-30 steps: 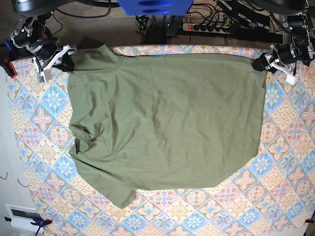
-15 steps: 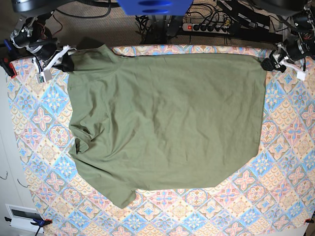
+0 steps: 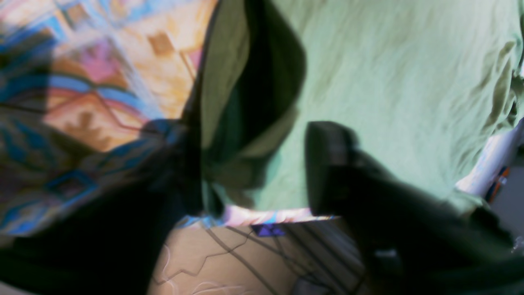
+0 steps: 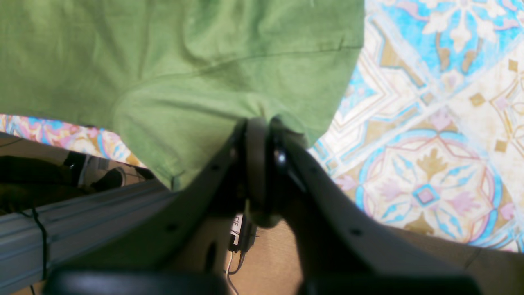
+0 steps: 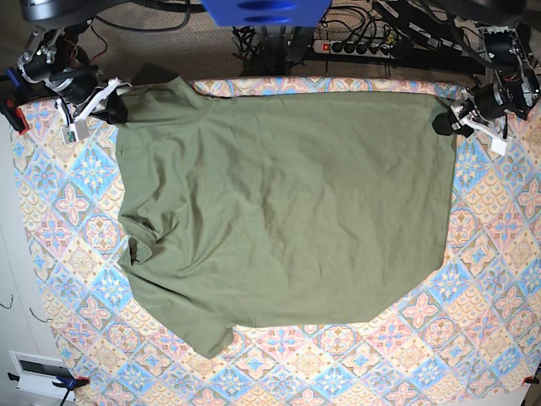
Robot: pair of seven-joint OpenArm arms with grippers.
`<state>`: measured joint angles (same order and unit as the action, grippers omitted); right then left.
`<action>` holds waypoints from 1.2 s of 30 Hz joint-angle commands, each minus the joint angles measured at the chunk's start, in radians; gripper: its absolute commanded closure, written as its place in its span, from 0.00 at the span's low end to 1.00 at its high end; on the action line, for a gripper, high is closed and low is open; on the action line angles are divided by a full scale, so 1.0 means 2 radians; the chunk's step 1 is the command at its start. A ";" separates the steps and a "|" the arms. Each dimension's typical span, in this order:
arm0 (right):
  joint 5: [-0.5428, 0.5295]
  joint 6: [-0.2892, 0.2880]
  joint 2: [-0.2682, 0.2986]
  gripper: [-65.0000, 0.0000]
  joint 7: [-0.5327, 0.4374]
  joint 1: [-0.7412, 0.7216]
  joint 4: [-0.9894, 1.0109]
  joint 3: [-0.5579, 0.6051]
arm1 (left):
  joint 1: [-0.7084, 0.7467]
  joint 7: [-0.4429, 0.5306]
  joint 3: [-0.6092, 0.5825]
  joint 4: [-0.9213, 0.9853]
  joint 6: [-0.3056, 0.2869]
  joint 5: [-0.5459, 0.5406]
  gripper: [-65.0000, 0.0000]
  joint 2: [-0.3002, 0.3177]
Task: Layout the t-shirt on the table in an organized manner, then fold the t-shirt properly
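Observation:
The olive-green t-shirt (image 5: pixel 287 203) lies spread flat on the tiled table (image 5: pixel 490 254), with a sleeve bunched at its left side. My right gripper (image 5: pixel 114 108) sits at the shirt's far left corner. In the right wrist view this gripper (image 4: pixel 260 123) is shut on the edge of the t-shirt (image 4: pixel 163 61). My left gripper (image 5: pixel 441 123) is at the far right corner. The blurred left wrist view shows this gripper (image 3: pixel 254 168) with its jaws apart. A raised fold of the t-shirt (image 3: pixel 389 82) stands between them, close to one finger (image 3: pixel 180 172).
A power strip (image 5: pixel 355 46) and cables lie on the floor beyond the table's far edge. A blue part (image 5: pixel 266 13) overhangs the top middle. White furniture (image 5: pixel 34 372) stands at the lower left. The table's cloth (image 4: pixel 430 123) shows beside the shirt's corner.
My left gripper drew away to the right off the shirt's corner, then came back onto it with wider jaws. The right gripper and the shirt have stayed put.

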<state>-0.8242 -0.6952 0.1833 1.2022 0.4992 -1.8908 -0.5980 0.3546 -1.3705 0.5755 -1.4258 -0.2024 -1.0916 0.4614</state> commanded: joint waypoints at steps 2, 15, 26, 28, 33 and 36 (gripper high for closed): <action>-0.011 -0.001 0.008 0.99 -0.008 0.001 -0.009 -0.004 | 0.003 -0.013 0.000 -0.003 0.000 -0.001 0.83 0.001; -0.011 -0.001 0.011 0.99 0.005 -0.031 -0.009 -0.064 | -0.056 -0.013 0.039 -0.003 0.000 -0.037 1.00 0.017; -0.024 -0.001 0.049 0.99 0.027 -0.244 0.037 -0.113 | -0.253 -0.013 0.031 -0.003 0.002 -0.095 1.00 -0.019; -0.024 -0.001 0.071 0.99 0.027 -0.294 0.087 -0.111 | -0.303 -0.013 0.004 -0.001 0.002 -0.094 1.00 -0.023; -0.023 -0.001 0.136 0.99 0.022 -0.427 0.244 -0.074 | -0.444 -0.013 -0.072 0.024 0.001 -0.056 1.00 -0.025; -0.023 -0.001 0.164 0.99 -0.002 -0.528 0.344 -0.024 | -0.550 -0.013 -0.106 0.111 0.001 -0.041 1.00 -0.025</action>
<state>-0.8333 -0.6968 0.4889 1.2415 -0.5217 -1.1744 -0.6434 -0.7105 -1.4250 0.3580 -1.1870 -0.1974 -1.1477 0.3908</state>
